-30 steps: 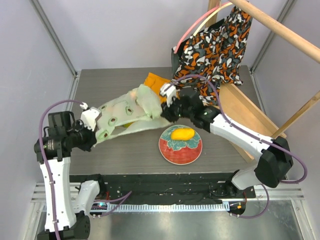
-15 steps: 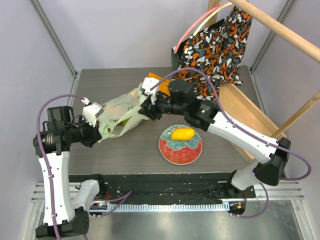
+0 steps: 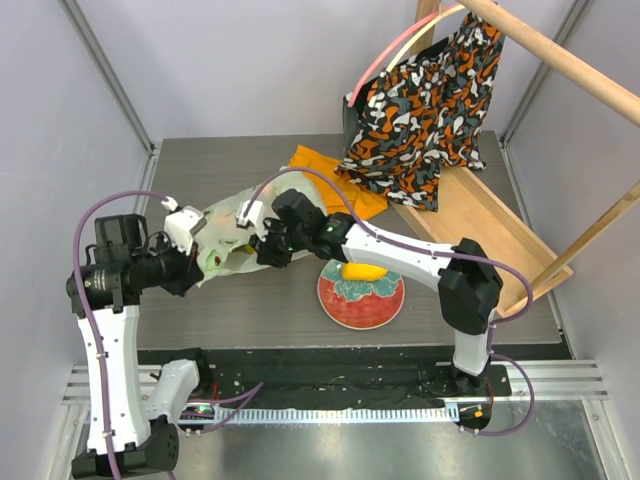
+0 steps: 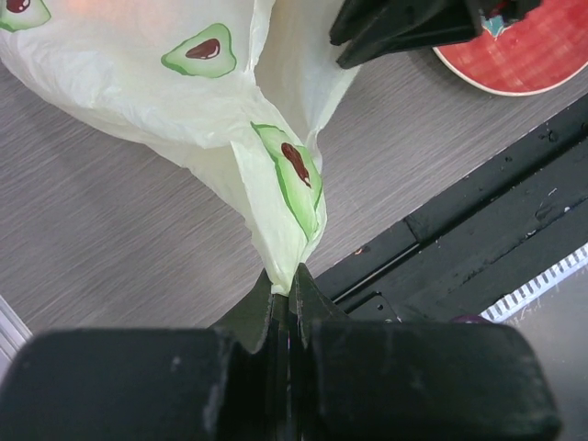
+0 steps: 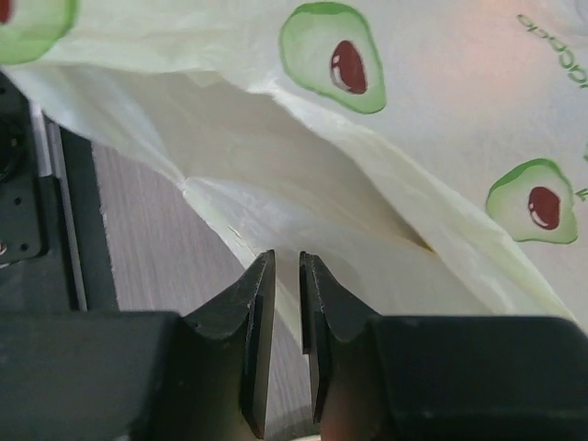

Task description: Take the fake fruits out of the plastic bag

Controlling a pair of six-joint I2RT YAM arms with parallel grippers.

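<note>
The pale-green plastic bag (image 3: 225, 228) with avocado prints lies at the table's left-middle. My left gripper (image 3: 198, 263) is shut on its twisted near-left end, as the left wrist view shows: gripper (image 4: 287, 274), bag (image 4: 165, 83). My right gripper (image 3: 258, 250) sits at the bag's right side. In its wrist view the jaws (image 5: 287, 255) stand a narrow gap apart at the bag's (image 5: 367, 165) folded mouth edge, holding nothing that I can see. A yellow mango (image 3: 364, 270) lies on the red floral plate (image 3: 352, 307). Fruits inside the bag show as faint tints, except a yellow one seen through the opening.
An orange cloth (image 3: 318, 168) lies behind the bag. The orange-black patterned fabric bag (image 3: 425, 110) hangs from a wooden frame (image 3: 500, 225) at the back right. The plate's rim also shows in the left wrist view (image 4: 528, 69), near the black front rail (image 4: 478, 248).
My right arm has swung left from the bag's far-right end to its near-right side by the mouth. The bag went from stretched out to slack and bunched. My left gripper kept its hold.
</note>
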